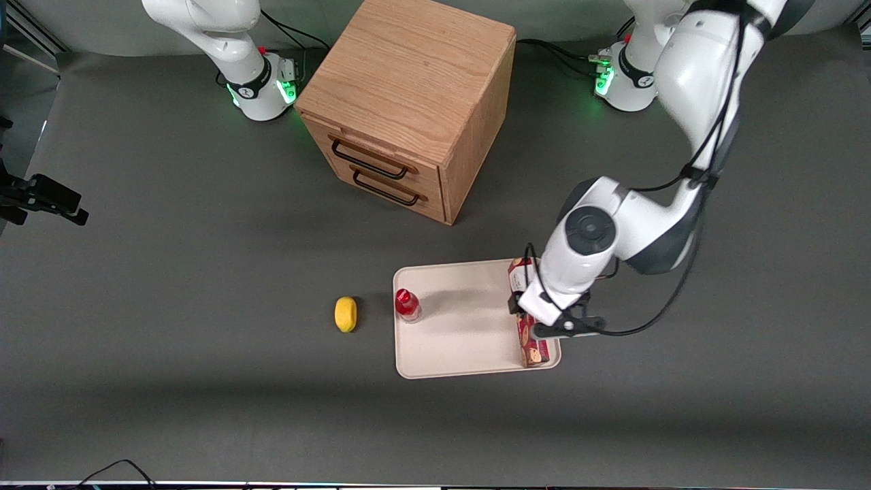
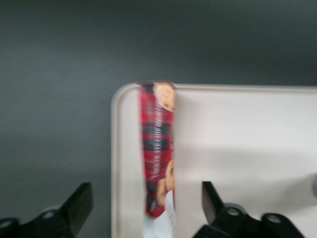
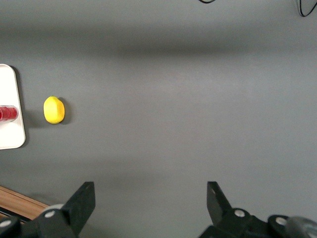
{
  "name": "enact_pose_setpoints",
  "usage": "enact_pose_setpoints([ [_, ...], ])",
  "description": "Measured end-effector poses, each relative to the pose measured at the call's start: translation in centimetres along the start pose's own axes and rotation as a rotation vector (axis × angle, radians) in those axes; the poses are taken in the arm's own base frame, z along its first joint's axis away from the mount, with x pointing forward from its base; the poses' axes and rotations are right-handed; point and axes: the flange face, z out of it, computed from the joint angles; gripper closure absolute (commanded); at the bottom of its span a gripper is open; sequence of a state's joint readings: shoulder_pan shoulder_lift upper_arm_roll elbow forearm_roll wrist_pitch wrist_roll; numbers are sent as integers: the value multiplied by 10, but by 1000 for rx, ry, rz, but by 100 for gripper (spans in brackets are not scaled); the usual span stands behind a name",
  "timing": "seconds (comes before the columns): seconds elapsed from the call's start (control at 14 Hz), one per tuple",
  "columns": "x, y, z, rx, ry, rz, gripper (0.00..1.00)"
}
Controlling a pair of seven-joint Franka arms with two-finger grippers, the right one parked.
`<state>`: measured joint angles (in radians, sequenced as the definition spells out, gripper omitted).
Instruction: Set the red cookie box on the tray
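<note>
Dark grey table (image 1: pixel 170 306) carrying a wooden cabinet (image 1: pixel 408 109) at twelve o'clock of the tray (image 1: pixel 463 340), seen from the front camera. Box (image 1: pixel 534 350) lying along the tray's three-o'clock short edge, toward the working arm's end, just inside the rim and spanning nearly the whole side. Bottle (image 1: pixel 407 304) at the nine-o'clock edge, well apart from the box; lemon (image 1: pixel 346 314) on the table just past that edge. Gripper (image 1: pixel 537 316) directly above the box, spread wide: in the wrist view each finger (image 2: pixel 81 203) apart from the carton (image 2: pixel 157 148), nothing held, with the cream tray floor (image 2: pixel 247 148) showing beside it. Placement apparently made; retreat judged the step in hand. To do it well: keep the fingers wide, rise straight up without any sideways drift, and swing away only once clear of the carton top. Seemingly set on a narrow face, hence probably easy to topple or nudge over the low rim.
</note>
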<state>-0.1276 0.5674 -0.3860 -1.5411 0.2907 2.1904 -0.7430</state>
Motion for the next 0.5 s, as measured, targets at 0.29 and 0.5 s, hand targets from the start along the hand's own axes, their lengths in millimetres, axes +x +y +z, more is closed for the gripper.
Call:
enact_pose_setpoints([
  [0.29, 18, -84, -133, 3, -53, 2, 0],
  [0.5, 16, -163, -198, 62, -103, 57, 0],
])
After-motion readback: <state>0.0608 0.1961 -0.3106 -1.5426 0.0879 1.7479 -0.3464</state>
